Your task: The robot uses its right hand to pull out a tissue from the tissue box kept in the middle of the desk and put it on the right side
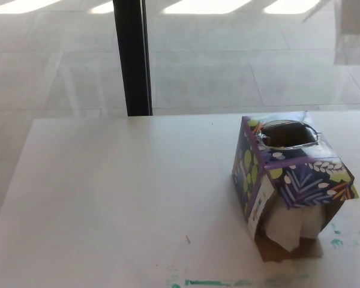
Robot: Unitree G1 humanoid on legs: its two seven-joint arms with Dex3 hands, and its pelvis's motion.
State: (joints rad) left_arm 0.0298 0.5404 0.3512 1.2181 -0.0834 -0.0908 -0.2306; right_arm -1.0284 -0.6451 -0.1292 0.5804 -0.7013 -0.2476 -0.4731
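Note:
The purple patterned tissue box point(288, 174) stands on the right part of the white desk point(120, 198). Its oval top opening point(286, 133) shows no tissue sticking out. White tissue point(291, 227) bulges out of a torn gap at the box's lower front. A blurred white tissue point(353, 33) hangs in the air at the picture's top right corner, well above and behind the box. Neither hand shows, so what holds that tissue is out of frame.
A black post point(132, 57) stands behind the desk's far edge, over a tiled floor. Green paint marks point(210, 282) run along the desk's near edge, with more to the right of the box.

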